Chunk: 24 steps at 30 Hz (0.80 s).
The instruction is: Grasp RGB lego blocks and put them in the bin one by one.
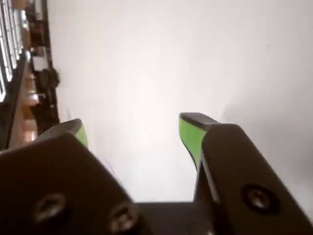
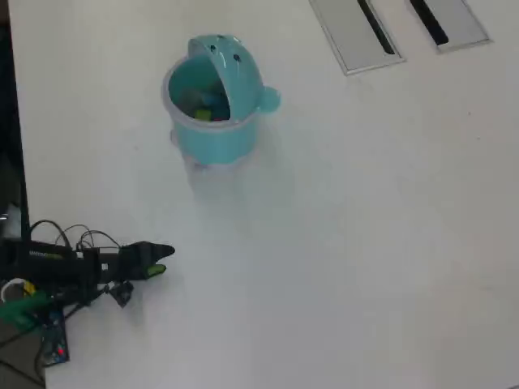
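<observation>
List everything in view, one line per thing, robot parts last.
bin: one, teal, round with a hooded lid, upper left of the table in the overhead view.
lego blocks: small yellow-green and blue pieces show inside the bin; exact count unclear.
table: one, white.
grey panels: two, with dark slots, top right of the overhead view.
arm: one, black with loose wires, lower left in the overhead view.
gripper: one, black with green pads, open and empty over bare table in the wrist view.
</observation>
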{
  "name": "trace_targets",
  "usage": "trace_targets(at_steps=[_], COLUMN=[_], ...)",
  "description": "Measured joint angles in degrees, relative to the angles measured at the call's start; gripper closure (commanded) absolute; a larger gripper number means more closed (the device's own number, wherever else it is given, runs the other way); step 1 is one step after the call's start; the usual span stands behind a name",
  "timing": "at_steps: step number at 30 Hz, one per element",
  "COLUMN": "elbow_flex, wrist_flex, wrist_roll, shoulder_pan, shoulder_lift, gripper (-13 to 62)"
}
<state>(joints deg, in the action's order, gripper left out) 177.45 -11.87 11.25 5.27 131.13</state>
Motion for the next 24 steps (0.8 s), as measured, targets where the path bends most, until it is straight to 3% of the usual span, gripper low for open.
trace_targets(at_steps=[24], elbow_flex=[0.0], wrist_flex=[7.3], wrist_roll=[-3.2], shoulder_pan=[-1.1], shoulder_lift=[0.0], gripper=[15.3])
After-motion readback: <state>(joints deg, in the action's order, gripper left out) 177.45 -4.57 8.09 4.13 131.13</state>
